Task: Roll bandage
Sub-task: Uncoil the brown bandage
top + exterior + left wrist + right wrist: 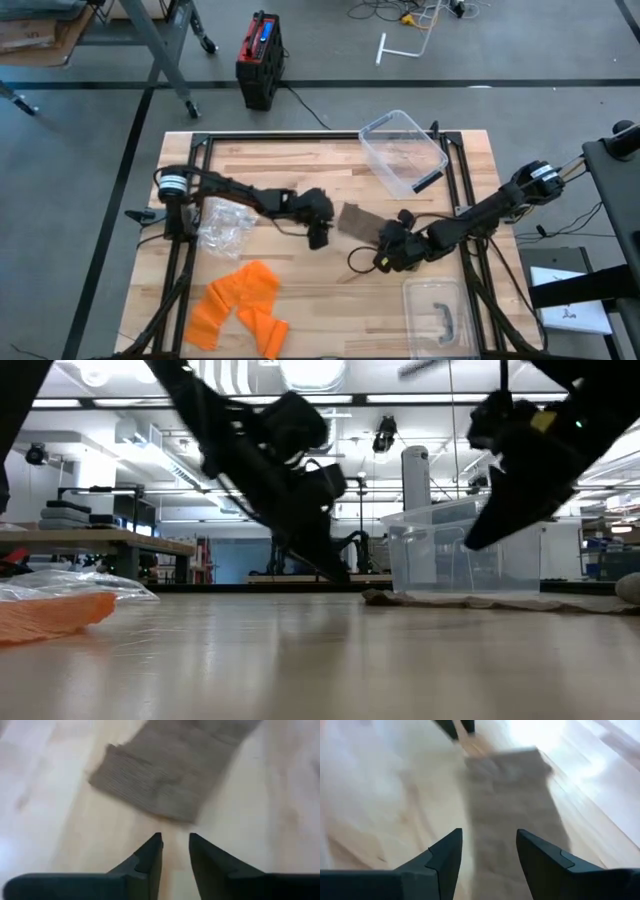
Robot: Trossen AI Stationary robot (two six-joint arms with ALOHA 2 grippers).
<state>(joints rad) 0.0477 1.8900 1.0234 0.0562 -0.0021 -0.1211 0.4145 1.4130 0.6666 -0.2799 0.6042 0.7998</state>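
Bandage (357, 221) lies flat on the wooden table (300, 165), mid-table, a tan ribbed strip running roughly between my two grippers. Its free end faces my left gripper (319, 237), the other end runs toward my right gripper (384, 258). Long axis is about in line with both sets of fingers, so rolling means working along that line. In the left wrist view the bandage (165, 775) end sits just ahead of my fingertips (156, 841), apart from them, not touching. Left fingers are parted by a narrow gap, nothing between them. In the right wrist view the strip (512, 805) runs straight out from between my right fingers (447, 850), which stand open wider and straddle it; can't tell if they press on it or hover. Left is nearer the loose end, so my read is the left starts the roll while the right pins the far part. Surface is smooth light wood, so the cloth may slide rather than curl. Nearby: clear plastic bin (403, 150) behind the bandage, its lid (440, 312) near the front right, orange cloth (240, 305) and a crinkled plastic bag (222, 225) on the left side. Room to work between them looks adequate.
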